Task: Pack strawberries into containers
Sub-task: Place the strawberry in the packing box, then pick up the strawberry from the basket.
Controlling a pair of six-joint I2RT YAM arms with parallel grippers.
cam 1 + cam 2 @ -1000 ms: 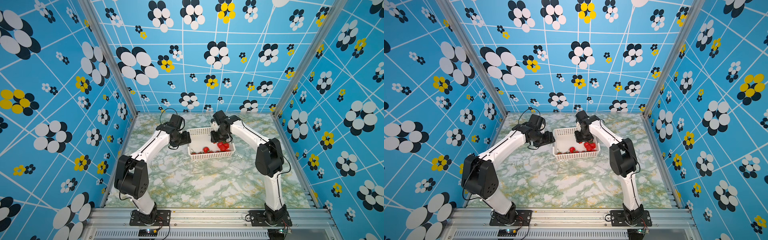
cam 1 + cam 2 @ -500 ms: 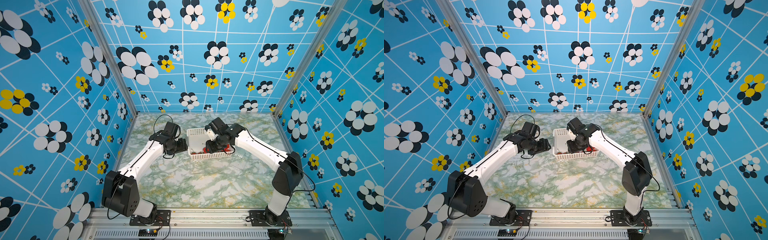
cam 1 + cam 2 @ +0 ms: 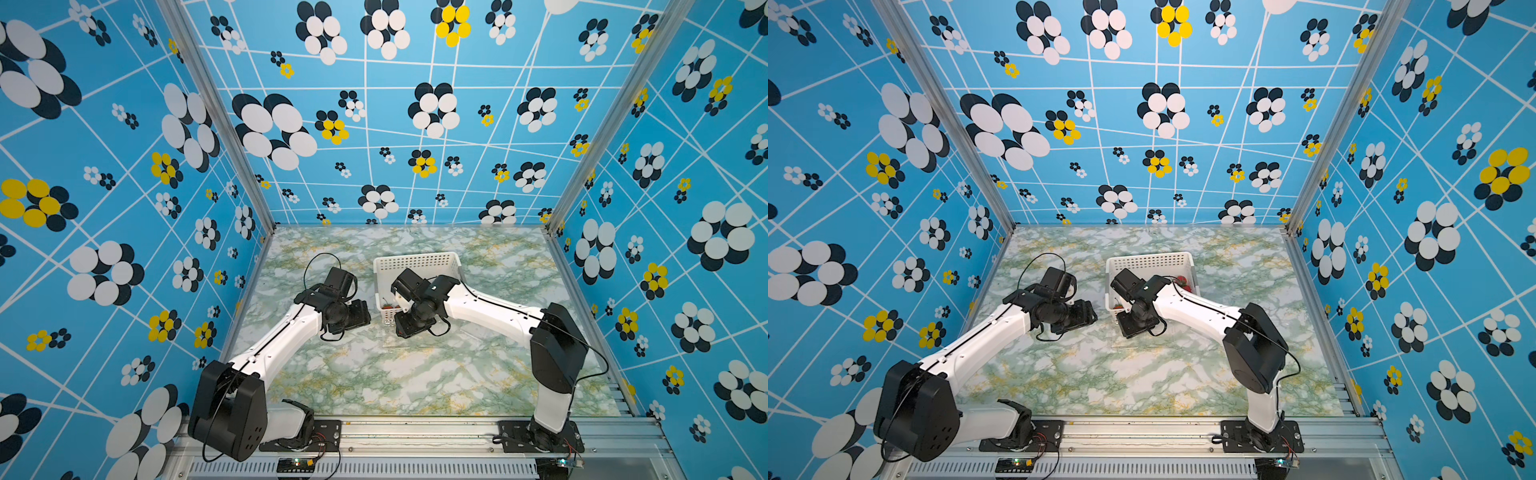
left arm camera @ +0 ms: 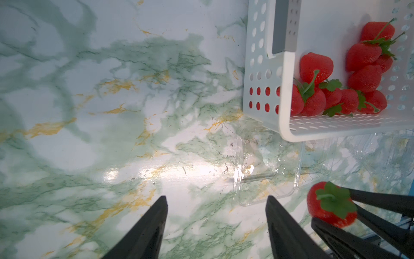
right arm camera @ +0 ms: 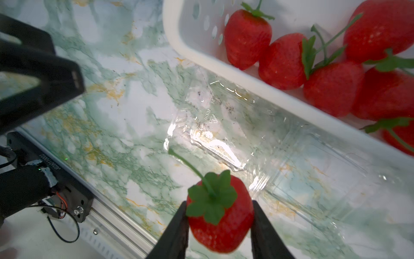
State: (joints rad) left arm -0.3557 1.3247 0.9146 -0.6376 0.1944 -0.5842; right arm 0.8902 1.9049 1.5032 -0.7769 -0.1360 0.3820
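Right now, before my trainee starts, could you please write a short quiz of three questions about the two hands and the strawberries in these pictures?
1. True or false: the left hand holds a strawberry.
2. Choose one: the right hand grips A. a strawberry; B. a spoon; C. nothing.
3. Fill in: the other strawberries lie in the white ____.
Key: 1. False, it is open and empty. 2. A. 3. basket.
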